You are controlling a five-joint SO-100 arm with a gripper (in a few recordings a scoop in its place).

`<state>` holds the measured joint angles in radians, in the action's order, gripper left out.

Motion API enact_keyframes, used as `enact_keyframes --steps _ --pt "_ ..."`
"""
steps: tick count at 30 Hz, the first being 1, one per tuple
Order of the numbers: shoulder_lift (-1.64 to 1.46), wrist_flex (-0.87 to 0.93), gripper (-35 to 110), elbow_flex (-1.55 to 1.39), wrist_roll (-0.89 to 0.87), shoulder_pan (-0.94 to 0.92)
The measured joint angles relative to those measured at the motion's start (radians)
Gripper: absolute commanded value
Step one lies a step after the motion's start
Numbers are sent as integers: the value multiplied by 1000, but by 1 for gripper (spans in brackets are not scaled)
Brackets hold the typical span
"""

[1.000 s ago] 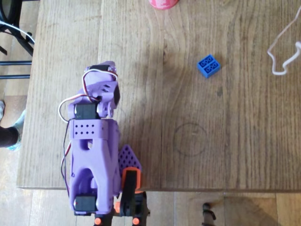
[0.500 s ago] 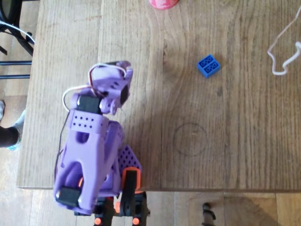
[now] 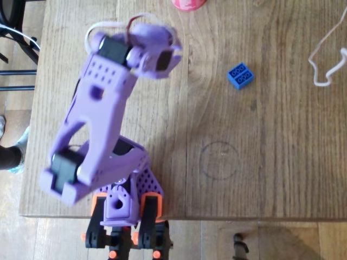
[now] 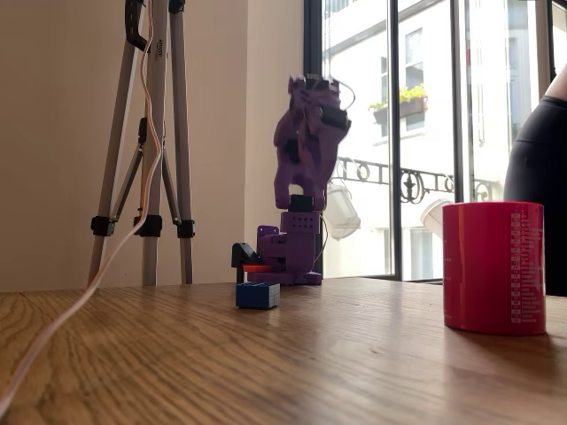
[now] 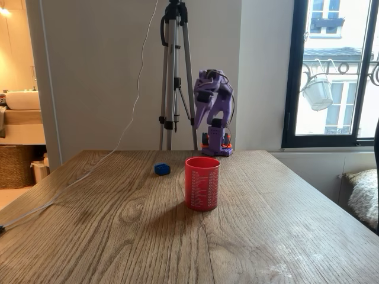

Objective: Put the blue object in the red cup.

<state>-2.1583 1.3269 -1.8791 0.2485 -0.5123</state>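
The blue object is a small blue studded brick (image 3: 240, 76) lying on the wooden table, right of centre in the overhead view; both fixed views show the brick (image 4: 258, 295) (image 5: 162, 169) too. The red cup (image 3: 188, 4) stands upright at the top edge of the overhead picture, and in the fixed views the cup (image 4: 493, 266) (image 5: 202, 183) is well apart from the brick. My purple arm (image 3: 97, 124) is raised high over its base. Its gripper (image 5: 200, 116) hangs fingers-down, far from brick and cup, with nothing seen in it. Its jaws are too small and dark to read.
A white cable (image 3: 325, 59) loops on the table at the right in the overhead view. A tripod (image 5: 174, 71) stands behind the table beside the arm's base (image 3: 124, 211). The table edge (image 3: 32, 135) runs close to the arm on the left.
The arm has lifted from its folded pose and swung its wrist toward the top of the overhead picture. The blue brick and the cup have not moved.
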Motion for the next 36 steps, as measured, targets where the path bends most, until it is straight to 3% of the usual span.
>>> enact_keyframes --steps 10,18,27,36 --pt "538 270 1 586 -339 -84" --pt "795 252 1 752 -534 -83" --pt "914 84 1 709 -525 -144" --pt "916 103 1 661 -520 -193"
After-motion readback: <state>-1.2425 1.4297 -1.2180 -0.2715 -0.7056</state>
